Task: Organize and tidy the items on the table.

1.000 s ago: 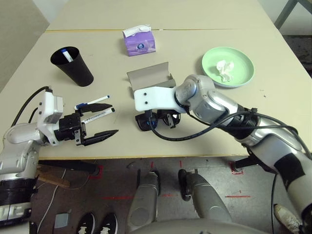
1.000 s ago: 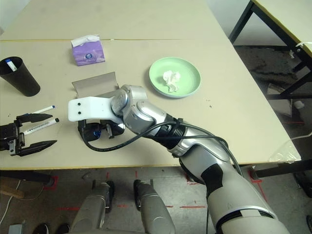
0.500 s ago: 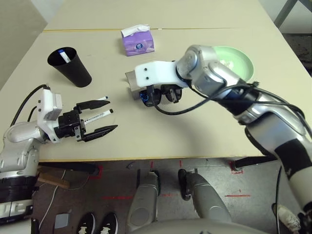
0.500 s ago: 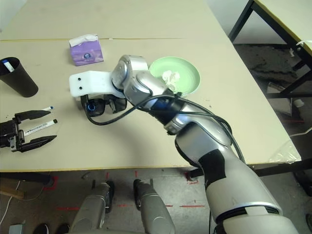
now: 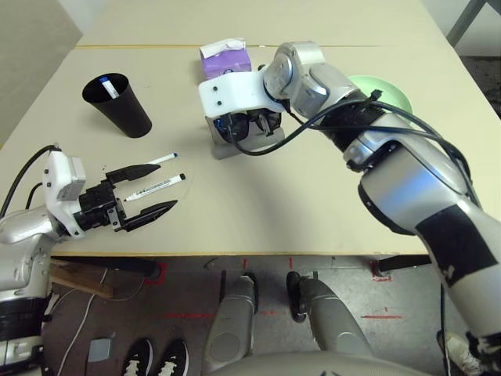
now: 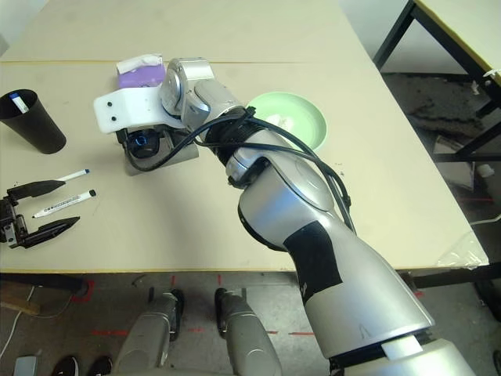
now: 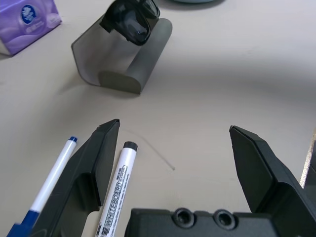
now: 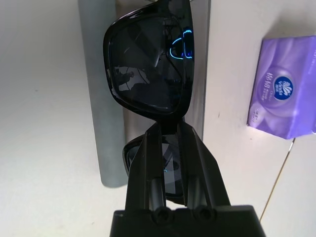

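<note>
Black sunglasses [image 8: 148, 64] are clamped in right gripper [image 8: 170, 153], held above open grey case [image 7: 123, 64] for placing inside. Left gripper [image 7: 173, 148] is kept spread near two pens [image 5: 153, 186] on surface [image 5: 258, 211].

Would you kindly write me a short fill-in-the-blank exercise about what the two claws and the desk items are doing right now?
1. The right claw is shut on the black ____.
2. The sunglasses hang over the open grey glasses ____.
3. The left claw is ____, with the black-capped pen lying between its fingers.
4. A blue-capped pen stands in the black ____.

Missing words: sunglasses; case; open; cup
</note>
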### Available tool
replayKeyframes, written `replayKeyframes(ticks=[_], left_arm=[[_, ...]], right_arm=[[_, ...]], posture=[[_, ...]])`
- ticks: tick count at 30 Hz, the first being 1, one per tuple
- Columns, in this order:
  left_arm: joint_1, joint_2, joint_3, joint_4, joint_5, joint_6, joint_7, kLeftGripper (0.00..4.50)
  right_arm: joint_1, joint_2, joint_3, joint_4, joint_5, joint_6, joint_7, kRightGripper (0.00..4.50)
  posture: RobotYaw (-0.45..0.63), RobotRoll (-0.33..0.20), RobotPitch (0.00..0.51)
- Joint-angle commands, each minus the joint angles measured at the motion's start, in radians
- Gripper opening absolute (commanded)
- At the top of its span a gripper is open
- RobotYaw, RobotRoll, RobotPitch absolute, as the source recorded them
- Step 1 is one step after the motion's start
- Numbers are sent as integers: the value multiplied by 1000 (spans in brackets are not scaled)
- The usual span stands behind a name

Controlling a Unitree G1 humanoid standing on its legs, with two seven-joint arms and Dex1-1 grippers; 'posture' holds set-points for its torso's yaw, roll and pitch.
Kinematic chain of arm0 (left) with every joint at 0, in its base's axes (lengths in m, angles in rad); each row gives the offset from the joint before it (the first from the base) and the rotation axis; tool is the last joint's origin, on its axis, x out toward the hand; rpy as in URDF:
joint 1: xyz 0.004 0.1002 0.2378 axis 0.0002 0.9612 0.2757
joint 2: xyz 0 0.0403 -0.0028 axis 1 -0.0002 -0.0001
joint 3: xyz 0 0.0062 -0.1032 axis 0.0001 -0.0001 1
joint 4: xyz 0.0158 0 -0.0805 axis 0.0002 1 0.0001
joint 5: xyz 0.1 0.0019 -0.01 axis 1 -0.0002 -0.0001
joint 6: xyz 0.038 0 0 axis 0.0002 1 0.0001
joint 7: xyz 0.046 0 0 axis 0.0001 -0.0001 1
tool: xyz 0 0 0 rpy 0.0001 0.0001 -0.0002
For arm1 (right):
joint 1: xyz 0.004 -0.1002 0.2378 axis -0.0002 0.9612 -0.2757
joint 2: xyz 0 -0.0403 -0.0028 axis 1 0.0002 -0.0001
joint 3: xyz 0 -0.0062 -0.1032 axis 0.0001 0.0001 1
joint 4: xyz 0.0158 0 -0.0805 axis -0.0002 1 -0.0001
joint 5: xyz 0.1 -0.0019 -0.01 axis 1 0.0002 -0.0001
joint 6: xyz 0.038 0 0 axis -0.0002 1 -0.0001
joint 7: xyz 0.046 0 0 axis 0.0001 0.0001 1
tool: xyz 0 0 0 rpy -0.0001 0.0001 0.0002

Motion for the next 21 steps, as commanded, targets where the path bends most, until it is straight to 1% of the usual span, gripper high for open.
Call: replayKeyframes(ticks=[1, 7, 20, 21], left_arm=[[38, -4, 29, -17, -3, -4, 3, 4500], [71, -8, 52, -32, -8, -6, 7, 4500], [117, -15, 83, -63, -19, 3, 22, 4500], [120, -16, 85, -66, -21, 3, 22, 4500]], right_arm=[[-15, 26, -21, 64, -30, -43, -31, 151], [-5, 50, -41, 120, -51, -59, -58, 151], [9, 76, -78, 166, -90, -47, -98, 147], [10, 79, -80, 168, -92, -46, -99, 147]], posture=[[186, 0, 256], [207, 0, 264], [221, 0, 277], [237, 0, 279]])
